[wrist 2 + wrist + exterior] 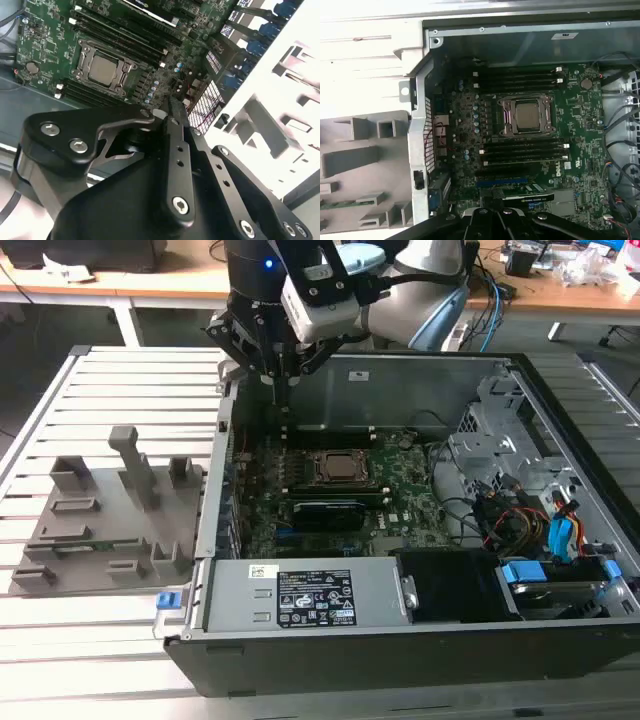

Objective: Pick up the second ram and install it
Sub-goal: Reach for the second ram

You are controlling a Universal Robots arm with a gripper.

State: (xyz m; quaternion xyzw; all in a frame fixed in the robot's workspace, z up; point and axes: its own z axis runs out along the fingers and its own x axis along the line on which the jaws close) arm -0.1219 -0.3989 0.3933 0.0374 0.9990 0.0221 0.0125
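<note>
We found the end effector (284,390) with its fingers pressed together and nothing between them. It hung over the far corner of the open computer case (400,665), on the exterior view's left. Its tips pointed down toward the motherboard (405,490) and touched nothing we could make out.

The second ram (345,203) lay well apart from the end effector, outside the case. It stood on its long edge in a slot of the grey fixture (100,525). The fixture sat on the slatted bench (100,650) beside the case, toward the bench's edge on the exterior view's left.

Inside the case we saw the motherboard with its CPU socket (343,468) between two banks of long dark memory slots. We could not tell whether any of those slots was filled. There was also a dark card (325,512) just nearer than the socket. A grey labelled power supply (310,595) ran along the near wall. Coloured cables (520,520) and blue-tabbed drive bays filled the end on the exterior view's right.
</note>
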